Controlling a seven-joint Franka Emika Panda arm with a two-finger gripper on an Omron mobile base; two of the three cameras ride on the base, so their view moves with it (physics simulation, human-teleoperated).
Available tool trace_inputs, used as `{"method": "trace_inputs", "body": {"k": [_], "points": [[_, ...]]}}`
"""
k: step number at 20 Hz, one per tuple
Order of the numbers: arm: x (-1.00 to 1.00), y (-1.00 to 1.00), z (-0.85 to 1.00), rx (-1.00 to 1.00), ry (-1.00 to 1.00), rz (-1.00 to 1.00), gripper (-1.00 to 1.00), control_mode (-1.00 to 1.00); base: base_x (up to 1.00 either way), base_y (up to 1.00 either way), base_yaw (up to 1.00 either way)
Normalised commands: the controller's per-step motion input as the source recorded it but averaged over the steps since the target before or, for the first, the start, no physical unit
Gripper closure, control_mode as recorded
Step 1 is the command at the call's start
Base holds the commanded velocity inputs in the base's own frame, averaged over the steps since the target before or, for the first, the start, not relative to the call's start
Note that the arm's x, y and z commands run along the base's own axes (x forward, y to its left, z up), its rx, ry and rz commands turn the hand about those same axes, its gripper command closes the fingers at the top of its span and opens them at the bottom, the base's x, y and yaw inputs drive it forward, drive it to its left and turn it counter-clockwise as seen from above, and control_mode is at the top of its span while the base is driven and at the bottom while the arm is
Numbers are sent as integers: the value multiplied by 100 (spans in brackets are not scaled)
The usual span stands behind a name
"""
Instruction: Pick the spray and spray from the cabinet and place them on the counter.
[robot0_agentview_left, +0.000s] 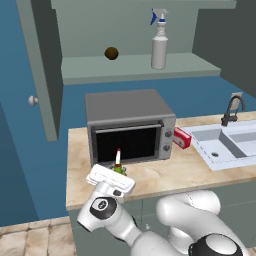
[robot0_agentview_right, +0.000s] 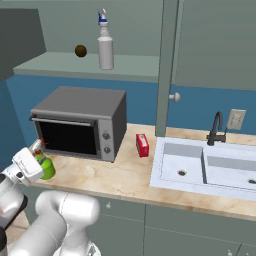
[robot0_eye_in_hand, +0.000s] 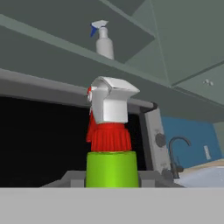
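The green spray (robot0_eye_in_hand: 112, 168), with its red collar and white nozzle, is upright at the counter just beyond my gripper (robot0_eye_in_hand: 112, 180), which is not shut on it. In the base views this bottle (robot0_agentview_right: 46, 168) (robot0_agentview_left: 119, 169) is low at the counter's (robot0_agentview_left: 165, 175) front edge, before the toaster oven. Whether its base touches the slab cannot be told. My gripper (robot0_agentview_left: 116, 175) (robot0_agentview_right: 40, 165) faces it from the front. The tall grey-white spray (robot0_agentview_left: 159, 47) (robot0_agentview_right: 105, 47) (robot0_eye_in_hand: 104, 43) stands upright on the shelf of the open cabinet (robot0_agentview_left: 140, 67).
A grey toaster oven (robot0_agentview_left: 127, 125) sits close behind the green bottle. A brown ball (robot0_agentview_left: 111, 53) lies on the cabinet shelf. A red box (robot0_agentview_right: 142, 145) lies beside the sink (robot0_agentview_right: 200, 167) with its black faucet (robot0_agentview_right: 216, 129). The open cabinet door (robot0_agentview_left: 42, 70) hangs at the left.
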Motion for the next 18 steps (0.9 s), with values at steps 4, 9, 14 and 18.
{"method": "trace_inputs", "body": {"k": [4,9,14,18], "points": [[23,4,-24,1,0,-2,100,-100,0,0,0],[25,2,-21,3,0,-2,100,-100,0,0,0],[26,3,-20,6,0,-2,100,-100,0,0,0],[22,1,-22,6,0,-1,100,-100,0,0,0]]}}
